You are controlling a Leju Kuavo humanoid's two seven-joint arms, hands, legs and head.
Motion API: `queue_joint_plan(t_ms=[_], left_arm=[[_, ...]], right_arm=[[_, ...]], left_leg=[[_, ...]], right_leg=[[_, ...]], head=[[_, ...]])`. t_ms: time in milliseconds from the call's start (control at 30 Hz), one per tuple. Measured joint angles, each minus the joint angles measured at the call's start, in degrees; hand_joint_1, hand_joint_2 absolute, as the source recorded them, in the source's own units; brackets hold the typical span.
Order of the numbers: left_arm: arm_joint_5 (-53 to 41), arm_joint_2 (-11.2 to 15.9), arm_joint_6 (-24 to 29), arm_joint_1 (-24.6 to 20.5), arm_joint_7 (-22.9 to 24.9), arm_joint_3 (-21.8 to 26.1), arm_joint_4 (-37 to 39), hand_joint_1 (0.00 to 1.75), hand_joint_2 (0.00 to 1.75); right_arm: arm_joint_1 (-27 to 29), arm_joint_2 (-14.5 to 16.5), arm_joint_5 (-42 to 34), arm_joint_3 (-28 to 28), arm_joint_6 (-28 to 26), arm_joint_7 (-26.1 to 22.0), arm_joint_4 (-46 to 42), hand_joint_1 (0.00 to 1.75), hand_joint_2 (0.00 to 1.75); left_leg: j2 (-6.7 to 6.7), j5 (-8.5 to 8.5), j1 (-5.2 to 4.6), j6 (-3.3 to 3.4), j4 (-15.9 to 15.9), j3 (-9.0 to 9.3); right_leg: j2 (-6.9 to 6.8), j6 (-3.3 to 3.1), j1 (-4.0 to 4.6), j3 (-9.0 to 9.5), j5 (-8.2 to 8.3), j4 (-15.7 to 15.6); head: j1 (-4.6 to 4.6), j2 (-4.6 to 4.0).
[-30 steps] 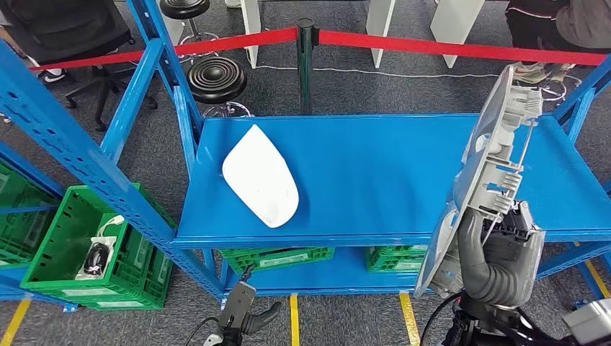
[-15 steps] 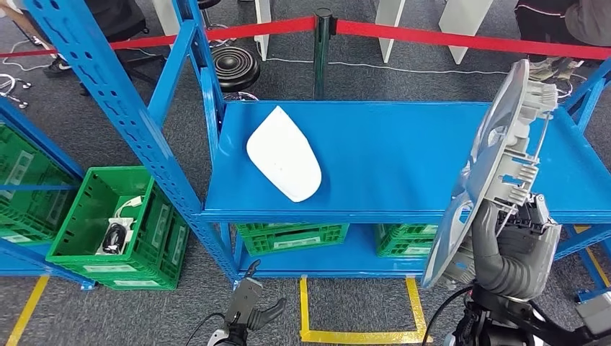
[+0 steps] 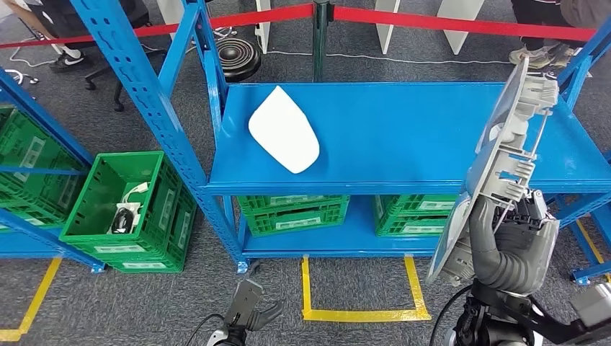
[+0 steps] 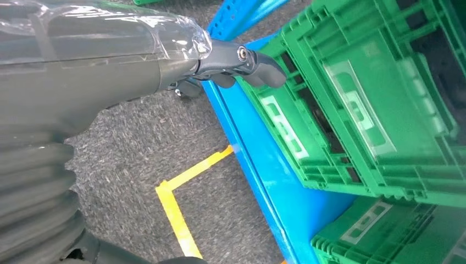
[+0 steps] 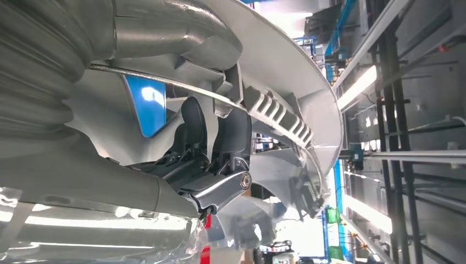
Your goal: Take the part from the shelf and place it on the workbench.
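Note:
My right hand grips a large grey ribbed plastic part by its lower end and holds it upright, in front of the right end of the blue shelf. In the right wrist view the dark fingers curl around the part's ribbed inner side. A white shell-shaped part lies on the shelf's left half. My left hand hangs low over the carpet, holding nothing, its fingers apart. In the left wrist view the left hand hangs near green crates.
A green crate holding a small item stands on the floor at the left. More green crates sit under the shelf. A blue upright slants at the left. Yellow floor tape runs in front. A red barrier belt and a black stool lie behind.
The whole picture has shifted: the camera has drawn back from the shelf, showing more floor and yellow tape. The grey part stays upright in my right hand.

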Motion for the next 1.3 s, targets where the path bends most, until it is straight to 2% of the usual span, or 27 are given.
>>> queue_joint_plan(t_ms=[67,133,167,200,267,300,333,367,433,500,533,600,633,667,700,767,800,833,867,900,967,1033,1133,1167,1200,1267,1300], left_arm=[[-0.04,-0.02,0.08,0.16,-0.05,0.01,0.08,0.0,1.75],[-0.03,-0.02,0.03,0.44,-0.16,0.01,0.22,0.0,1.75],[-0.01,-0.03,-0.02,0.55,-0.21,0.01,0.3,0.0,1.75],[0.02,-0.03,-0.08,0.6,-0.29,0.01,0.38,0.0,1.75],[0.04,-0.02,-0.21,0.64,-0.39,0.01,0.51,0.0,1.75],[-0.01,0.01,-0.22,0.64,-0.37,0.01,0.57,0.0,1.75],[-0.15,0.04,-0.15,0.6,-0.23,0.01,0.64,0.0,1.75],[-0.46,0.05,0.08,0.51,-0.07,0.01,0.73,0.0,1.75],[-1.95,-0.04,0.9,0.15,0.24,0.03,0.93,0.0,1.75],[-4.75,-0.32,1.65,-0.45,0.08,0.25,1.25,0.0,1.75],[-6.88,-0.49,1.83,-0.71,-0.15,0.56,1.47,0.0,1.75],[-13.56,-0.9,1.93,-0.9,-0.39,1.93,1.9,0.0,1.75],[-18.22,-1.11,1.96,-0.77,-0.21,3.09,2.04,0.0,1.75],[-22.99,-1.34,1.97,-0.53,0.14,4.47,2.13,0.0,1.75],[-27.34,-1.59,1.98,-0.23,0.61,6.06,2.15,0.0,1.75],[-33.07,-2.13,1.98,0.32,1.37,9.33,2.15,0.0,1.75],[-34.53,-2.37,1.98,0.54,1.61,10.84,2.14,0.0,1.75],[-35.34,-2.55,1.98,0.74,1.75,12.15,2.14,0.0,1.75],[-35.8,-2.71,1.98,0.91,1.84,13.35,2.13,0.0,1.75],[-36.08,-2.87,1.98,1.04,1.89,14.44,2.12,0.0,1.75],[-36.34,-3.19,1.99,1.15,1.91,16.34,2.04,0.0,1.75],[-36.46,-3.44,2.03,1.13,1.91,17.89,1.9,0.0,1.75],[-36.55,-3.76,2.07,1.27,1.92,19.62,1.81,0.0,1.75],[-36.6,-3.95,2.07,1.3,1.92,20.08,1.81,0.0,1.75],[-36.72,-4.18,2.07,1.33,1.92,20.51,1.8,0.0,1.75],[-37.32,-4.59,2.07,1.44,1.95,21.36,1.79,0.0,1.75],[-37.75,-4.68,2.07,1.53,1.98,21.81,1.79,0.0,1.75]], right_arm=[[0.05,0.03,1.02,0.2,-0.16,0.46,-0.26,1.75,1.75],[0.21,0.07,1.94,0.49,-0.29,0.66,-0.38,1.75,1.75],[0.31,0.08,2.27,0.63,-0.37,0.7,-0.46,1.75,1.75],[0.42,0.08,2.64,0.77,-0.49,0.7,-0.56,1.75,1.75],[0.66,0.09,3.34,1.08,-0.9,0.77,-0.72,1.75,1.75],[0.76,0.09,3.5,1.22,-1.12,0.86,-0.76,1.75,1.75],[0.83,0.07,3.39,1.28,-1.3,1.0,-0.8,1.75,1.75],[0.85,0.02,3.05,1.22,-1.41,1.17,-0.89,1.75,1.75],[0.68,-0.26,2.16,0.68,-1.46,1.47,-1.3,1.75,1.75],[0.33,-0.66,1.55,0.05,-1.4,1.67,-1.87,1.75,1.75],[0.14,-0.81,1.39,-0.13,-1.35,1.74,-2.13,1.75,1.75],[-0.16,-1.02,1.36,-0.23,-1.29,1.97,-2.5,1.75,1.75],[-0.26,-1.07,1.49,-0.21,-1.31,2.19,-2.57,1.75,1.75],[-0.32,-1.11,1.68,-0.19,-1.36,2.43,-2.62,1.75,1.75],[-0.34,-1.12,1.93,-0.17,-1.41,2.64,-2.64,1.75,1.75],[-0.29,-1.13,2.33,-0.15,-1.49,3.07,-2.68,1.75,1.75],[-0.24,-1.13,2.43,-0.15,-1.51,3.2,-2.71,1.75,1.75],[-0.19,-1.13,2.48,-0.15,-1.53,3.31,-2.75,1.75,1.75],[-0.16,-1.13,2.5,-0.15,-1.55,3.34,-2.81,1.75,1.75],[-0.15,-1.13,2.51,-0.15,-1.55,3.35,-2.89,1.75,1.75],[-0.15,-1.14,2.51,-0.16,-1.55,3.36,-3.06,1.75,1.75],[-0.13,-1.14,2.5,-0.16,-1.55,3.39,-3.15,1.75,1.75],[-0.1,-1.18,2.52,-0.18,-1.56,3.43,-3.41,1.75,1.75],[-0.09,-1.24,2.53,-0.2,-1.56,3.43,-3.51,1.75,1.75],[-0.09,-1.33,2.53,-0.21,-1.56,3.43,-3.59,1.75,1.75],[-0.1,-1.51,2.51,-0.21,-1.57,3.48,-3.61,1.75,1.75],[-0.1,-1.59,2.5,-0.2,-1.57,3.5,-3.6,1.75,1.75]], left_leg=[[-0.1,-0.97,-0.3,0.72,-2.52,1.17],[-0.07,-0.28,-0.26,1.87,-2.67,0.47],[-0.04,0.3,-0.25,2.51,-2.74,0.01],[0.0,0.95,-0.23,3.05,-2.81,-0.62],[0.01,2.17,-0.49,3.5,-2.77,-2.02],[0.03,2.8,-0.65,3.57,-2.74,-2.81],[0.07,3.42,-0.84,3.59,-2.69,-3.62],[0.1,4.02,-1.03,3.58,-2.65,-4.43],[0.1,5.15,-1.33,3.45,-2.58,-5.83],[0.09,6.19,-1.61,3.1,-2.55,-6.77],[0.13,6.74,-1.63,2.81,-2.57,-7.1],[0.28,7.84,-1.53,2.11,-2.68,-7.71],[0.33,7.64,-1.43,1.78,-2.51,-8.15],[0.33,6.47,-1.35,1.47,-1.68,-8.7],[0.28,4.26,-1.27,1.2,0.24,-9.47],[0.11,-1.36,-1.01,0.75,7.02,-11.43],[0.04,-3.15,-0.93,0.62,10.57,-12.17],[-0.01,-3.65,-0.91,0.59,12.9,-12.32],[-0.03,-2.98,-0.94,0.71,13.42,-11.53],[-0.05,-1.55,-1.06,0.98,11.9,-9.69],[-0.18,0.66,-1.57,2.05,4.81,-3.83],[-0.18,0.71,-2.04,2.93,-1.33,0.43],[-0.16,1.0,-2.09,3.54,-3.93,1.06],[-0.17,1.44,-1.89,3.85,-4.52,0.86],[-0.16,1.95,-1.66,4.1,-5.06,0.53],[-0.19,3.02,-1.44,4.4,-5.29,-0.63],[-0.16,3.51,-1.42,4.31,-5.23,-1.28]], right_leg=[[0.0,0.77,-0.06,-0.57,0.77,0.41],[0.08,1.48,-0.31,-1.05,0.43,0.76],[0.14,1.76,-0.4,-1.47,-1.1,1.84],[0.23,1.98,-0.46,-2.11,-3.65,4.11],[0.36,2.26,-0.45,-3.36,-9.18,11.05],[0.4,2.3,-0.45,-3.61,-10.64,14.33],[0.43,2.23,-0.42,-3.28,-10.71,16.17],[0.45,2.06,-0.39,-2.19,-9.68,16.2],[0.55,1.39,-0.24,2.47,-6.8,10.72],[0.76,0.58,0.04,7.99,-6.47,2.35],[0.87,0.28,0.23,9.51,-6.87,-0.4],[0.88,-0.15,0.52,9.83,-6.92,-2.48],[0.75,-0.39,0.55,9.41,-6.38,-2.7],[0.63,-0.74,0.52,8.93,-5.8,-2.94],[0.49,-1.05,0.45,8.34,-5.14,-3.11],[0.38,-1.51,0.57,6.98,-4.04,-2.93],[0.34,-1.57,0.68,6.15,-3.54,-2.7],[0.31,-1.62,0.8,5.29,-3.08,-2.42],[0.29,-1.61,0.9,4.41,-2.67,-2.09],[0.3,-1.58,1.01,3.61,-2.34,-1.71],[0.29,-1.41,1.21,2.44,-1.84,-0.96],[0.18,-1.02,1.26,1.82,-1.25,-0.51],[0.09,-0.16,1.07,1.19,-0.49,-0.34],[0.22,0.16,1.01,0.72,-1.41,0.39],[0.4,0.53,0.92,0.05,-3.25,2.14],[0.66,1.31,0.43,-1.61,-8.5,8.33],[0.69,1.66,0.15,-2.17,-10.42,11.71]], head=[[0.03,0.0],[0.07,-0.01],[0.15,-0.01],[0.25,-0.01],[0.44,-0.02],[0.49,-0.01],[0.53,-0.01],[0.56,-0.01],[0.58,0.0],[0.55,0.0],[0.5,0.0],[0.39,0.0],[0.36,0.0],[0.26,0.0],[0.15,0.0],[-0.04,-0.01],[-0.05,-0.01],[-0.06,-0.01],[-0.06,0.0],[-0.07,0.0],[-0.06,0.0],[-0.03,0.0],[-0.04,0.0],[0.0,-0.01],[0.06,-0.01],[0.3,-0.01],[0.38,-0.01]])
